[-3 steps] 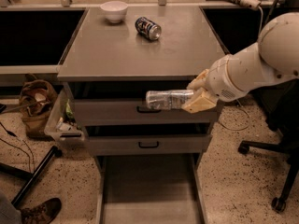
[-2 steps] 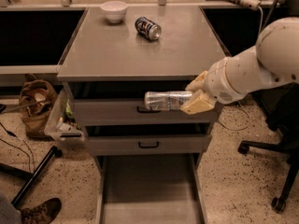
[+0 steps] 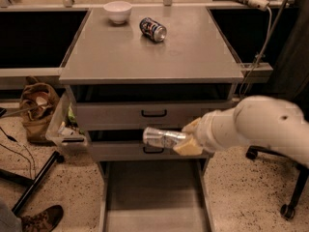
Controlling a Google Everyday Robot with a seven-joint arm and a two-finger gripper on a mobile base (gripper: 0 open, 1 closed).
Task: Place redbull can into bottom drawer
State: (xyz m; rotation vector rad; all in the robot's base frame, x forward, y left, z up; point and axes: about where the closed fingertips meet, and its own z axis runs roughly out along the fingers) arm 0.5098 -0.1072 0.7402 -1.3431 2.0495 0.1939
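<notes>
The redbull can (image 3: 160,137) is slim and silver, held lying sideways in front of the middle drawer front. My gripper (image 3: 189,138) is shut on its right end, with the white arm (image 3: 256,124) reaching in from the right. The bottom drawer (image 3: 154,197) is pulled out below, a wide grey tray with low side rails; the can hangs above its back part. A stubby dark blue can (image 3: 153,29) lies on its side on the cabinet top.
A white bowl (image 3: 118,11) stands at the back left of the cabinet top (image 3: 149,57). A brown bag (image 3: 36,110) and a bin of clutter (image 3: 65,127) sit left of the cabinet. A shoe (image 3: 41,219) is at bottom left, a chair base (image 3: 285,207) at right.
My arm and gripper have moved down with the can, from in front of the top drawer to in front of the middle drawer, closer to the open bottom drawer.
</notes>
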